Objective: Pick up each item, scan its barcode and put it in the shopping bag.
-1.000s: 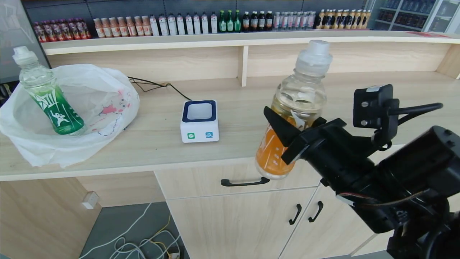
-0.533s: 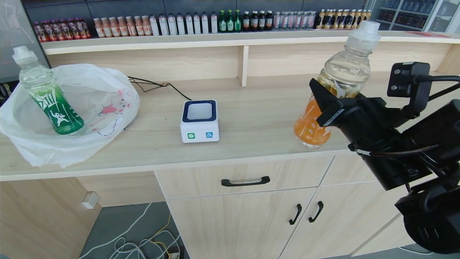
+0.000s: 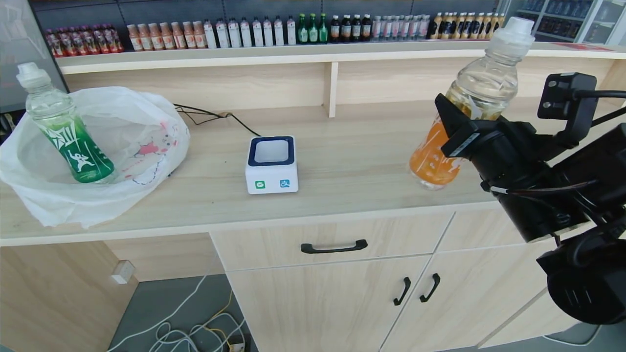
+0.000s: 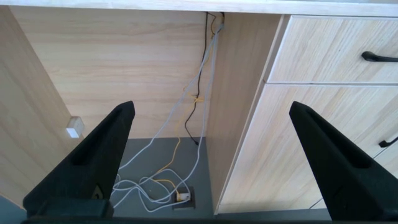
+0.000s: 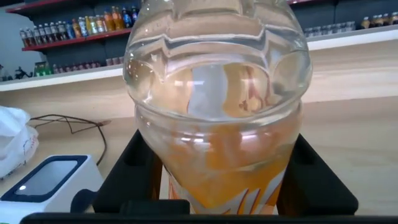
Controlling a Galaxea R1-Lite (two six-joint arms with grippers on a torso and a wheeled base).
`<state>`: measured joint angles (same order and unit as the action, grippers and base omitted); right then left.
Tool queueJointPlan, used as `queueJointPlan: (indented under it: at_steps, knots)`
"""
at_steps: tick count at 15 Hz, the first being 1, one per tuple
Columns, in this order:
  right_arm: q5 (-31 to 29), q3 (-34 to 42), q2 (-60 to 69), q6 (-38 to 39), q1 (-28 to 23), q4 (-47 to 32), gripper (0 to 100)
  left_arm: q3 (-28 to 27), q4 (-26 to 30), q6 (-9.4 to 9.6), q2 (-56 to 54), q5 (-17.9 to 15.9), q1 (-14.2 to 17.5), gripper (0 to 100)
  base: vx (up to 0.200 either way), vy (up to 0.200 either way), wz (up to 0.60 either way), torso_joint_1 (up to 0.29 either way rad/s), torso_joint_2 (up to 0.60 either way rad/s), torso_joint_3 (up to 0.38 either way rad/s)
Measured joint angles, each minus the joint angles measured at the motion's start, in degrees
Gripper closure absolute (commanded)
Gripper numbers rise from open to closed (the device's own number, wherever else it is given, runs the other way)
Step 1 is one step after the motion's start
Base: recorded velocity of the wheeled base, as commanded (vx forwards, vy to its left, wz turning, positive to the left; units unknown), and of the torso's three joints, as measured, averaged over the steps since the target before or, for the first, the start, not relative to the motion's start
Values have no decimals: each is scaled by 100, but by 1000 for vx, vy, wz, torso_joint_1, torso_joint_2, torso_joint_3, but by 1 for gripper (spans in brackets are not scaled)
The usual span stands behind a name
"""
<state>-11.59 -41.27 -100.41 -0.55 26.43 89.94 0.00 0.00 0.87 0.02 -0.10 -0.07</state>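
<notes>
- You have the wooden counter in front of you.
- The white shopping bag lies open at its left end, with a green-labelled bottle leaning inside.
- Your right gripper clamps the orange-labelled bottle, which has a clear neck and a pale cap, tilted over the counter's right side.
- The white scanner sits mid-counter, between bag and bottle.
- Your left gripper hangs below the counter, fingers spread wide.

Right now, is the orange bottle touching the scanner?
Apart. Head view: the orange bottle, gripped by the right claw, is well right of the scanner, bare counter between.
</notes>
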Motion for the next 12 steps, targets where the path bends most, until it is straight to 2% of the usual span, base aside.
queueJointPlan:
  at_steps: [4,12]
  knots:
    - [27,-165,-102,34,-11,-2,100,0,0,-76,0,0,-4,0,0,200,0,2,5,2]
    - [18,-234,-187,73,-24,-11,100,0,0,-84,0,0,-2,0,0,200,0,5,-4,3]
